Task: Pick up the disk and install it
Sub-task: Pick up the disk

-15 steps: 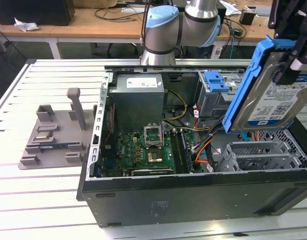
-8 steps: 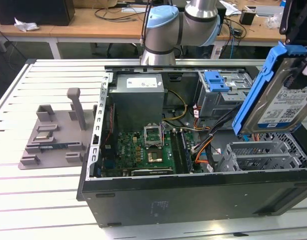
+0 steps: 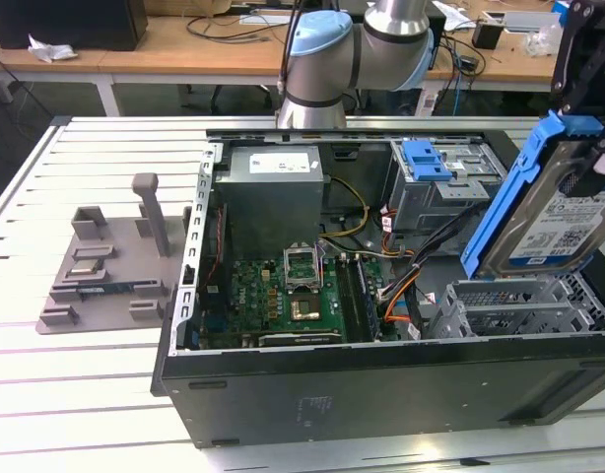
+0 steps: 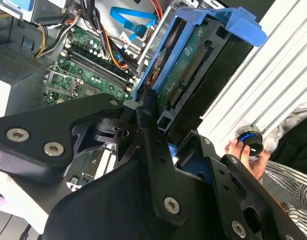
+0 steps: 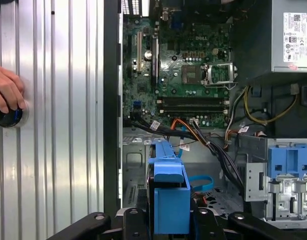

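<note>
At the exterior view's left, a grey moulded fixture (image 3: 100, 261) lies on the slatted table (image 3: 86, 394). Next comes the open computer case (image 3: 381, 384), with its green motherboard (image 3: 288, 291) and grey power supply (image 3: 273, 187) exposed. Further right, a blue bracket (image 3: 426, 158) sits atop the grey drive bay (image 3: 431, 207). At the far right, the gripper (image 3: 588, 148) is closed on the disk (image 3: 564, 222), apparently by its blue carrier rails, though the contact is partly hidden. The disk hangs tilted above the drive cage (image 3: 519, 305) in the case's corner. In the first wrist view, a person's hand (image 5: 6, 92) rests on a dark knob (image 5: 8, 116).
</note>
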You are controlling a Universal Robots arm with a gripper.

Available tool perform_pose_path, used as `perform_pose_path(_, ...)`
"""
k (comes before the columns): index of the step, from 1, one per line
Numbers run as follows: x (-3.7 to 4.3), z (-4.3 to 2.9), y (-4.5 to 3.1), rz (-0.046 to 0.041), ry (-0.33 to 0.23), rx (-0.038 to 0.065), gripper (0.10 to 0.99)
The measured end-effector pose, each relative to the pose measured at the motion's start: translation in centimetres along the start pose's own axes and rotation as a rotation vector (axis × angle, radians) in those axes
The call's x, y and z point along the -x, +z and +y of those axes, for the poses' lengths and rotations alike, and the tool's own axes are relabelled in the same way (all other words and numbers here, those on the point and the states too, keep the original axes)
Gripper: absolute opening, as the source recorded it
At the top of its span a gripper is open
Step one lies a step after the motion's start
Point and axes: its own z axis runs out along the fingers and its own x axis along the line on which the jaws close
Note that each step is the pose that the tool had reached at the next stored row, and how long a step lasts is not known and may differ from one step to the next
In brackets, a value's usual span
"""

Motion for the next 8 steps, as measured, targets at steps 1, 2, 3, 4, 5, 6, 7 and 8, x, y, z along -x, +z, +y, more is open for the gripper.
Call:
perform_pose_path(1, 0.00, -0.08, 0.14, 0.0001, 0.000, 0.000, 0.365)
perform_pose_path(2, -0.01, -0.15, 0.28, 0.0001, 0.000, 0.000, 0.365)
perform_pose_path(3, -0.01, -0.25, 0.49, 0.0002, 0.000, 0.000, 0.365)
perform_pose_path(4, -0.01, -0.30, 0.62, 0.0001, 0.000, 0.000, 0.365)
perform_pose_path(5, -0.01, -0.37, 0.77, 0.0001, 0.000, 0.000, 0.365)
perform_pose_path(6, -0.01, -0.45, 0.84, 0.0000, 0.000, 0.000, 0.365)
perform_pose_path(7, -0.01, -0.51, 0.86, 0.0002, 0.000, 0.000, 0.365)
perform_pose_path(8, -0.01, -0.53, 0.86, 0.0002, 0.000, 0.000, 0.365)
